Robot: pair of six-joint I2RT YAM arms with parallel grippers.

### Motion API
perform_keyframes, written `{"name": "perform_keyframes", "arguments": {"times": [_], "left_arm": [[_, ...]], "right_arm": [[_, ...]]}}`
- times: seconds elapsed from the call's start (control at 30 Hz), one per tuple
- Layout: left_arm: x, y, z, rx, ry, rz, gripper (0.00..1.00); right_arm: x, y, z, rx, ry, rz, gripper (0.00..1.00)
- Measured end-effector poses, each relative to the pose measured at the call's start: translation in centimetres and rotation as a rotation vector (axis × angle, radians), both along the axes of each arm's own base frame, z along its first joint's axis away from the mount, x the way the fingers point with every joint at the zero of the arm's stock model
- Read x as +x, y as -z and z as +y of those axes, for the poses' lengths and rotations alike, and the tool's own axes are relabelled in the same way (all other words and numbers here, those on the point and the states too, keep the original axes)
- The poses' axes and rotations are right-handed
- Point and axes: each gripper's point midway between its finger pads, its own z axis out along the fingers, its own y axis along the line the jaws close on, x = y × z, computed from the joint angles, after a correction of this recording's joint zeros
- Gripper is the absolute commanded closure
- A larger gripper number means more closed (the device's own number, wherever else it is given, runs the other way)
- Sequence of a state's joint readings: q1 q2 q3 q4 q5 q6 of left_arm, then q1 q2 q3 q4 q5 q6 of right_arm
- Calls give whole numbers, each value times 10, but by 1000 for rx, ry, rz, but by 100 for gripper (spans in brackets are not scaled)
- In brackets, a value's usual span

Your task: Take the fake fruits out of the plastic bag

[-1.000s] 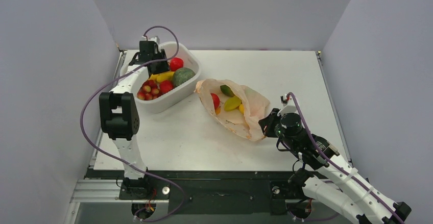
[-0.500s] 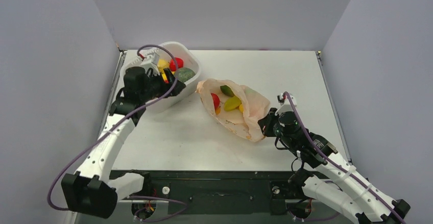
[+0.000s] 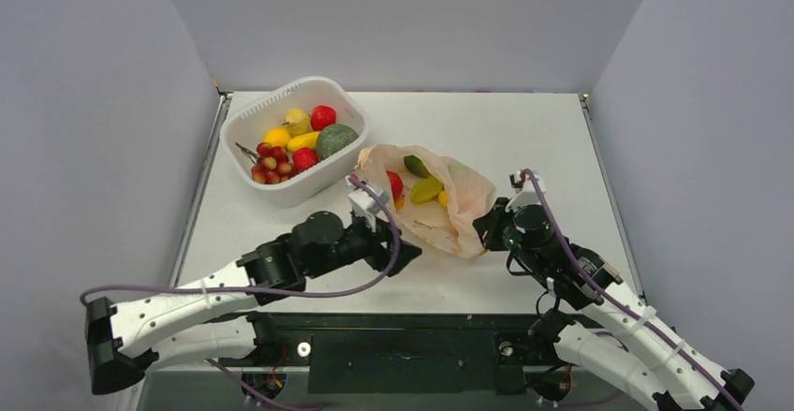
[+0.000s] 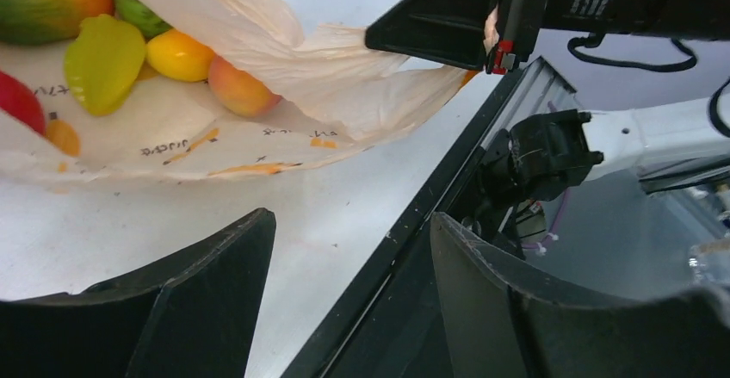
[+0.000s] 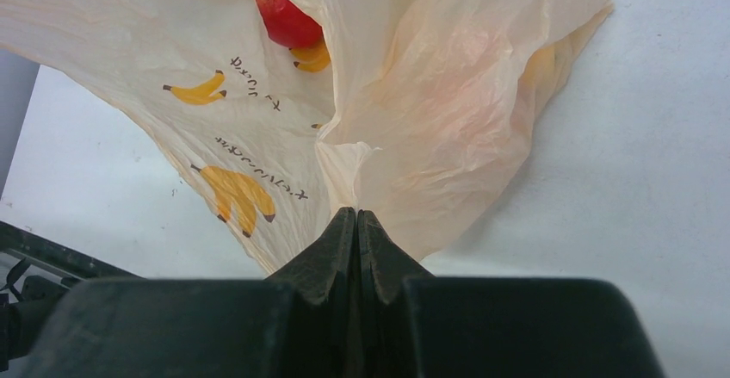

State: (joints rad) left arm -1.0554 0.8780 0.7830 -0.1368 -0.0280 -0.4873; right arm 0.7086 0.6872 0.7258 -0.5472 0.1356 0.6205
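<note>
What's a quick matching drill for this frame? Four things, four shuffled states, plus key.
Things:
1. left hand
2. right hand
3. dark-green fruit
4. lime-green fruit

States:
A. lying in the white basket
B. shut on an edge of the plastic bag
C. open, holding nothing
D. lying inside the plastic bag

Pairs: 1-C, 2-B, 3-A, 4-D
</note>
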Motion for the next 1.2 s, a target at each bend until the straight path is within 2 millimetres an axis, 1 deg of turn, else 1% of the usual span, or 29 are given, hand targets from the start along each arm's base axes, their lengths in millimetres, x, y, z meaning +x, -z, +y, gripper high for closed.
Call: {"name": "perform_keyframes", "arguments": {"times": [0.07,0.13,0.23,0.3,0.4,0.5,0.63,0.8,0.97,1.03,1.1,1.13,1.17,1.2], "left_arm": [[-5,5,-21,52,16,-29,40],[-1,10,-40,109,9,-47,42],[20,18,-58,182,-51,-75,45],[34,22,-64,221,-91,-92,48],[53,32,-70,276,-138,-111,56],[71,46,-70,330,-185,-116,61],[89,66,-62,398,-242,-115,65],[102,80,-56,435,-284,-129,65],[116,106,-55,447,-321,-131,65],[125,117,-55,454,-339,-130,62],[136,128,-55,463,-360,-131,56],[142,132,-55,464,-370,-135,52],[146,135,-55,462,-379,-138,50],[153,139,-55,460,-395,-142,44]], "right_arm": [[-1,-1,0,5,-3,-2,100],[-2,-4,0,14,-4,-8,100],[-5,-8,-1,38,-5,-19,100],[-6,-8,-1,50,-4,-19,100],[-11,-1,-2,64,-6,-8,100],[-14,6,-1,76,-8,11,100],[-17,11,1,94,-6,29,100],[-18,10,5,121,-13,34,100],[-17,6,8,141,-15,28,100],[-17,5,8,148,-14,26,100],[-17,5,10,152,-15,28,100],[-17,5,10,154,-16,28,100],[-17,5,11,156,-20,30,100],[-17,5,12,157,-21,31,100]]}}
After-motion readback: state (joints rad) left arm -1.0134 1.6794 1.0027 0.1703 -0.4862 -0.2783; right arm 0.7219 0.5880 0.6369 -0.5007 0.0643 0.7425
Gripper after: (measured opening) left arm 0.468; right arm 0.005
